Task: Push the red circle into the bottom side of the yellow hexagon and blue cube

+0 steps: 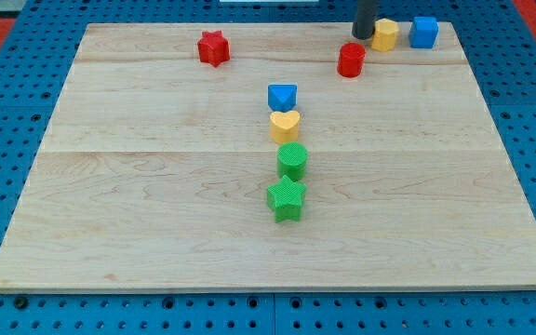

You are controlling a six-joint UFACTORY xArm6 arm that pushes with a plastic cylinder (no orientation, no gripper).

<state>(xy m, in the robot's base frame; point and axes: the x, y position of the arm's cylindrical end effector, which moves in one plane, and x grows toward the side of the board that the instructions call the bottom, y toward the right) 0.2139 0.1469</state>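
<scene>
The red circle (351, 60) stands near the view's top right of the wooden board (156, 205). The yellow hexagon (385, 34) lies just above and right of it, and the blue cube (423, 32) sits to the right of the hexagon, a small gap between them. My tip (364, 35) is a dark rod coming down from the view's top edge. It stands just left of the yellow hexagon, touching or nearly touching it, and just above the red circle.
A red star (213, 47) lies at the top left of centre. Down the middle runs a column: a blue triangle-like block (282, 96), a yellow heart (285, 125), a green circle (292, 161) and a green star (286, 199).
</scene>
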